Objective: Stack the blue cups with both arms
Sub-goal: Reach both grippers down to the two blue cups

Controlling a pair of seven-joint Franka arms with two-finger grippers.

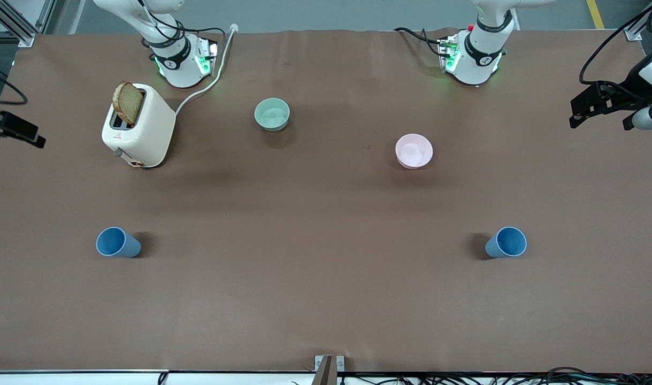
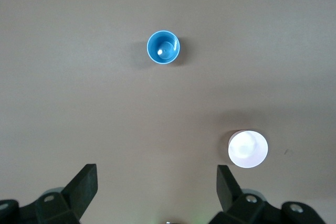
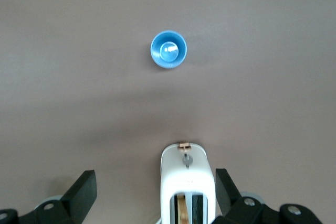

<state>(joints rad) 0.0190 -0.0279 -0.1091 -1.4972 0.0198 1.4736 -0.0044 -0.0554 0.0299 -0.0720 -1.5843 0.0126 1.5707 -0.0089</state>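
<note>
Two blue cups stand upright and far apart on the brown table. One cup (image 1: 118, 243) is toward the right arm's end and also shows in the right wrist view (image 3: 168, 49). The other cup (image 1: 506, 243) is toward the left arm's end and also shows in the left wrist view (image 2: 163, 47). My left gripper (image 2: 156, 182) is open and empty, high over the table beside the pink bowl (image 2: 248, 149). My right gripper (image 3: 155, 182) is open and empty, high over the toaster (image 3: 187, 182). Both hands are at the side edges of the front view; the arm bases show too.
A mint-green bowl (image 1: 272, 114) and the pink bowl (image 1: 414, 151) sit farther from the front camera than the cups. A white toaster (image 1: 138, 125) holding a bread slice stands near the right arm's base (image 1: 178, 61), its cord trailing. The left arm's base (image 1: 475, 56) stands at the table's edge.
</note>
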